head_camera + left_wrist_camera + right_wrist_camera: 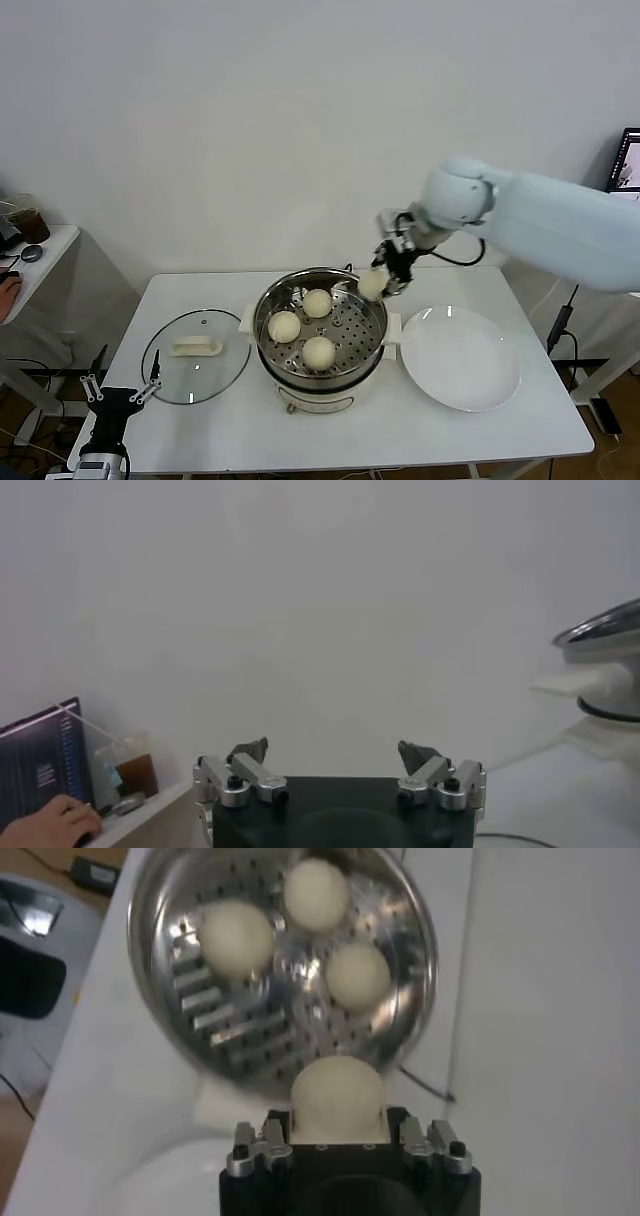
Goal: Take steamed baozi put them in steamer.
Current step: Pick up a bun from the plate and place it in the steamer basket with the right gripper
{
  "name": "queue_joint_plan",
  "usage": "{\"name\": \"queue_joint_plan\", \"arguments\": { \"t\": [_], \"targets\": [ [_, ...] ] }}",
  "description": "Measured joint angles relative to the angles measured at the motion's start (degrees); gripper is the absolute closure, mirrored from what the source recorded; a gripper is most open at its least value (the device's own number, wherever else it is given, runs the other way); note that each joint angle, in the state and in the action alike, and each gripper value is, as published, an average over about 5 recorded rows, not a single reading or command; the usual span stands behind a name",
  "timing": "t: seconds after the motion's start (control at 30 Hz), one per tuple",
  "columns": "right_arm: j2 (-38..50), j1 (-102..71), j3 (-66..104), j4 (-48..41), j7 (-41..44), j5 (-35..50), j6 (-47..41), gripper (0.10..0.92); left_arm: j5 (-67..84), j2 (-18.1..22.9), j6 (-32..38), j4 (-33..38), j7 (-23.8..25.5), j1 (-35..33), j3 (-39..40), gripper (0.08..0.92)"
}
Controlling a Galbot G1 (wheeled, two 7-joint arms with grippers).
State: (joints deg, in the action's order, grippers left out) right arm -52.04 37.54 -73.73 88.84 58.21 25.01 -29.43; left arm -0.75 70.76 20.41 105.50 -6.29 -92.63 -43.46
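Three baozi (pixel 317 303) sit in the steamer (pixel 268 305). My right pincer (pixel 383 281) pinches a fourth baozi (pixel 336 1094), its fingertips hidden behind it. Left pincer (pixel 333 756) spread, low beside the tabletop (pixel 500 430).

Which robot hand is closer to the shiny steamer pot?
The right. The right gripper holds a baozi just above the steamer at its far right rim. The left gripper waits open, low by the table's near left corner.

Head overview; wrists close (steamer (pixel 320 325) shared)
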Motion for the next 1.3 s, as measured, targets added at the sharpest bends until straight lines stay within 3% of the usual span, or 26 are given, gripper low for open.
{"name": "queue_joint_plan", "arguments": {
  "t": [0.3,0.8,0.9,1.17,1.3],
  "targets": [
    [-6.26,-3.56,-1.89,-2.45,-2.47,0.70,-3.62,0.481,0.00,0.49,0.06,0.20,-0.22,-0.03,-0.62,0.177],
    [-8.56,-10.82,-0.30,-7.87,-4.17,-4.26,-4.69,0.478,0.08,0.39,0.17,-0.22,-0.25,-0.07,-0.90,0.177],
    [-8.52,-11.39,0.29,-8.03,-4.54,-4.37,-4.93,0.440,0.08,0.48,0.17,-0.18,-0.24,-0.07,-0.91,0.177],
    [-6.78,-11.70,2.55,-6.82,-6.34,-3.40,-5.44,0.232,0.13,0.42,0.17,-0.30,-0.05,0.11,-0.82,0.177],
    [-4.58,-12.49,5.03,-5.05,-7.96,-2.42,-5.13,0.205,0.42,0.09,0.17,-0.34,0.22,0.17,-0.76,0.177]
  ]
}}
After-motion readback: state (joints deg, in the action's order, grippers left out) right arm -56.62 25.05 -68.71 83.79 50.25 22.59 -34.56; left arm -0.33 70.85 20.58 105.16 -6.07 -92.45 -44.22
